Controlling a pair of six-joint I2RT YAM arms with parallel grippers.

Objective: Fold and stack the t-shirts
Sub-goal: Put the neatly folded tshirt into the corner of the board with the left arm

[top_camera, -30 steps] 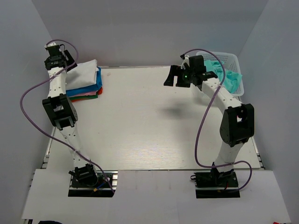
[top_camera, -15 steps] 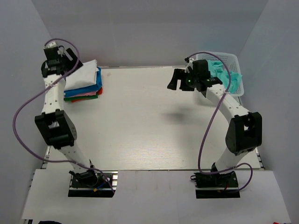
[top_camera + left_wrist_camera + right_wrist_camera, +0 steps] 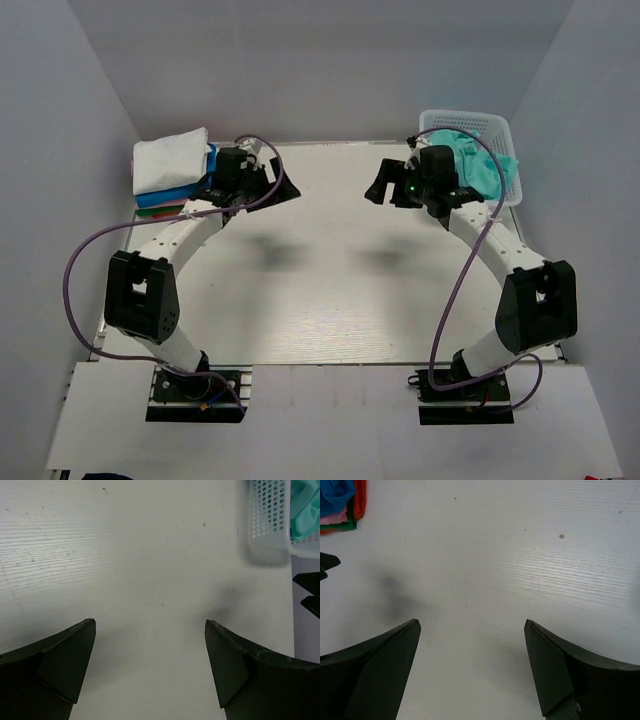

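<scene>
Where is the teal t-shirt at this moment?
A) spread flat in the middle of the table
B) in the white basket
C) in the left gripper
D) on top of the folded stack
B: the teal t-shirt lies bunched inside the white basket at the far right corner of the table.

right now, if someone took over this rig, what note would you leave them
Grippers: left gripper open and empty, above the table beside the stack; right gripper open and empty, above the table near the basket.
Things: folded stack at the far left corner, white t-shirt on top, with blue, pink, green and red below. Teal t-shirt is crumpled in the basket, far right.
Done: those five are folded and stacked.
Left: lift out the teal one, fold it, add it to the stack. Anything beneath it is hidden.
</scene>
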